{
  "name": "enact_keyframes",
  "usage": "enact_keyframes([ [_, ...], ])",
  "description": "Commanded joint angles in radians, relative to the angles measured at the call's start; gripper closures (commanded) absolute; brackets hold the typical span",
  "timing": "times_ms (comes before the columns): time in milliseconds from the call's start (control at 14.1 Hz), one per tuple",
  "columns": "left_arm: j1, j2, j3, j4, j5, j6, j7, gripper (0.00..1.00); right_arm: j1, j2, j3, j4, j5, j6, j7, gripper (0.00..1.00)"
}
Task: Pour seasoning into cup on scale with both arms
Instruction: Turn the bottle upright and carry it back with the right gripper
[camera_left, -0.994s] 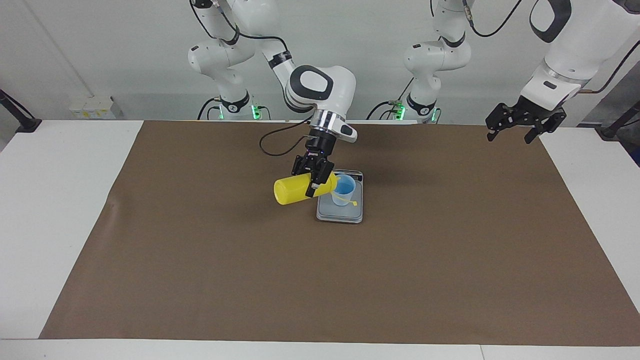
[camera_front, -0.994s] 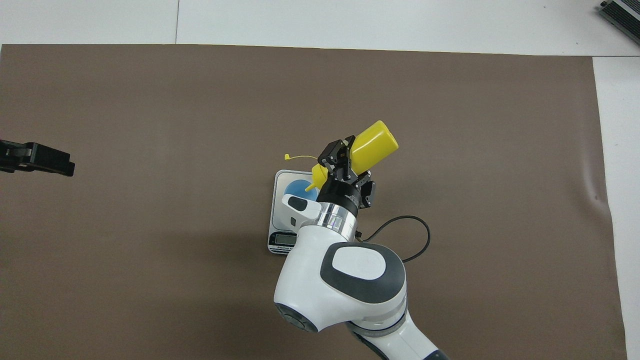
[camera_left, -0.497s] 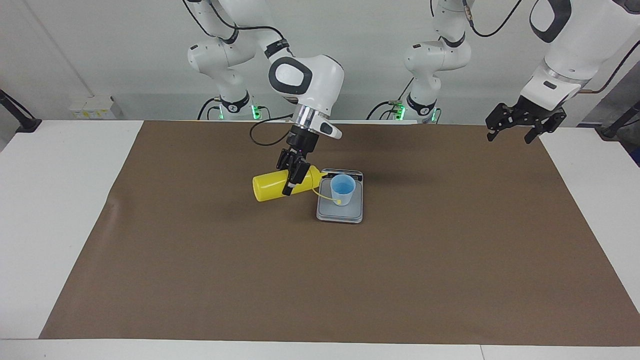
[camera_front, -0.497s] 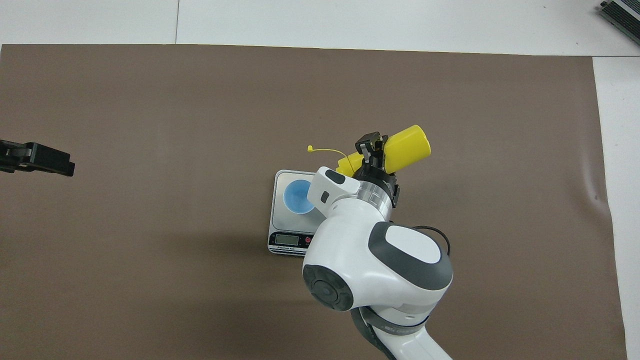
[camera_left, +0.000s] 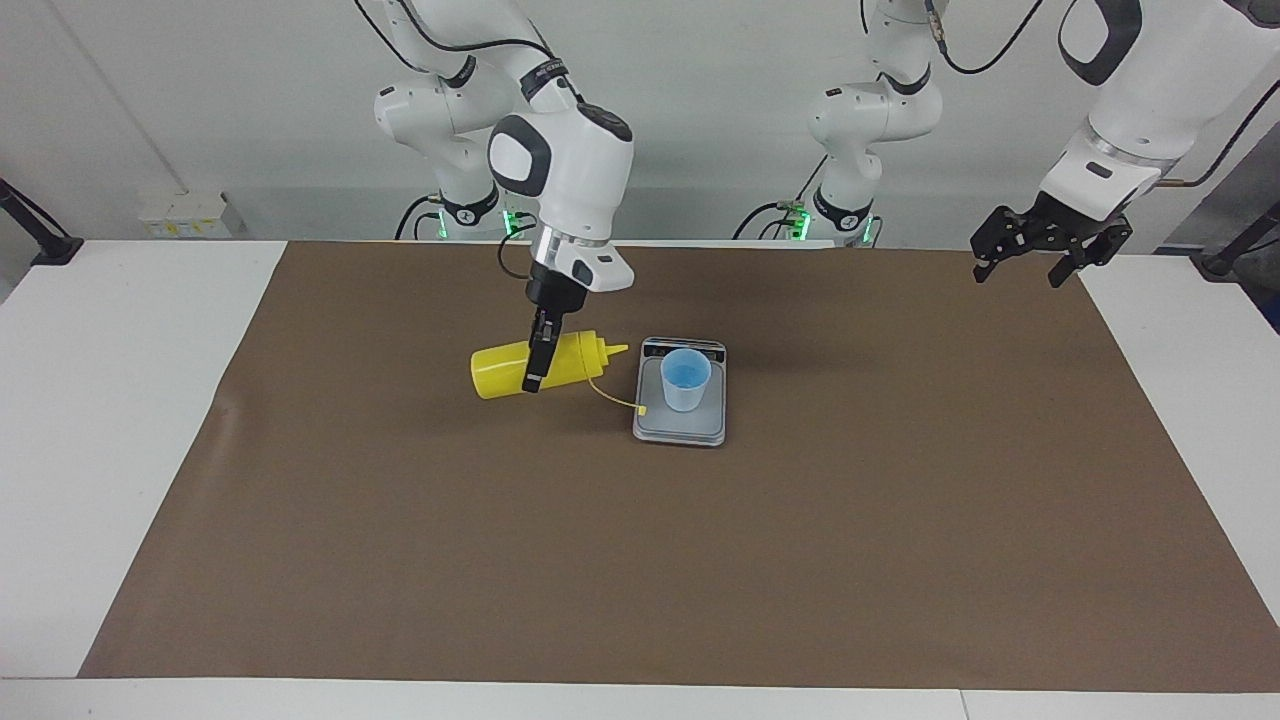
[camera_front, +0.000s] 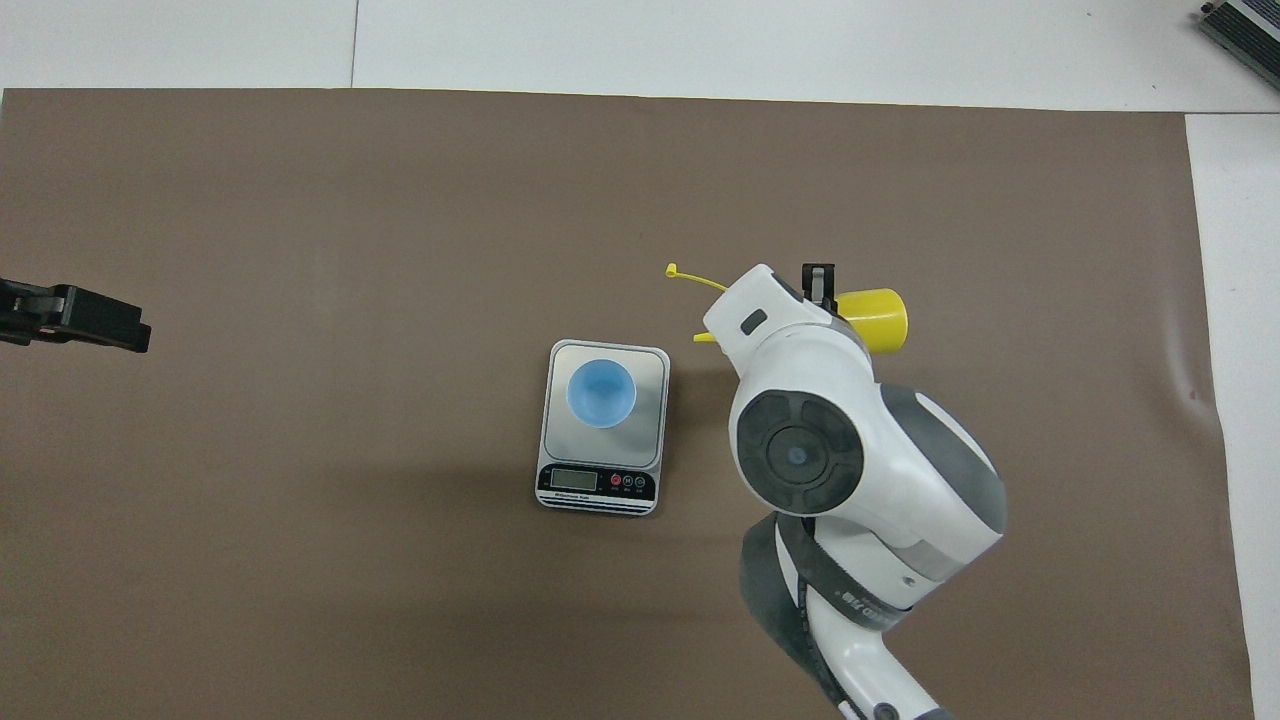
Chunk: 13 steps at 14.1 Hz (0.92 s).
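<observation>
Right gripper (camera_left: 538, 362), clamped on seasoning (camera_left: 545, 366), has swung it off the cup (camera_left: 686, 379) to beside the scale (camera_left: 680, 428), nearly level. Cup's contents unclear. Left gripper (camera_left: 1030, 258) waits open.

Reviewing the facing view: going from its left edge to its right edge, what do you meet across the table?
Seasoning bottle, lying sideways in the right gripper → bottle's tethered cap → cup standing on the scale → left gripper, waiting over the mat's corner.
</observation>
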Motion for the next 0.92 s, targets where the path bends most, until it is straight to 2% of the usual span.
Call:
enact_keyframes([
  [0,0.013,-0.027,-0.006,-0.031,0.019,0.000,-0.005,0.00,-0.091,-0.020,0.008,0.001,0.243,0.007,-0.094,1.00],
  [426,0.011,-0.029,-0.006,-0.035,0.019,0.015,0.003,0.00,-0.286,-0.008,0.007,-0.054,0.826,0.096,-0.457,1.00],
  [852,0.013,-0.029,-0.006,-0.035,0.019,0.010,-0.007,0.00,-0.398,0.004,0.004,-0.168,1.346,0.134,-0.853,1.00],
])
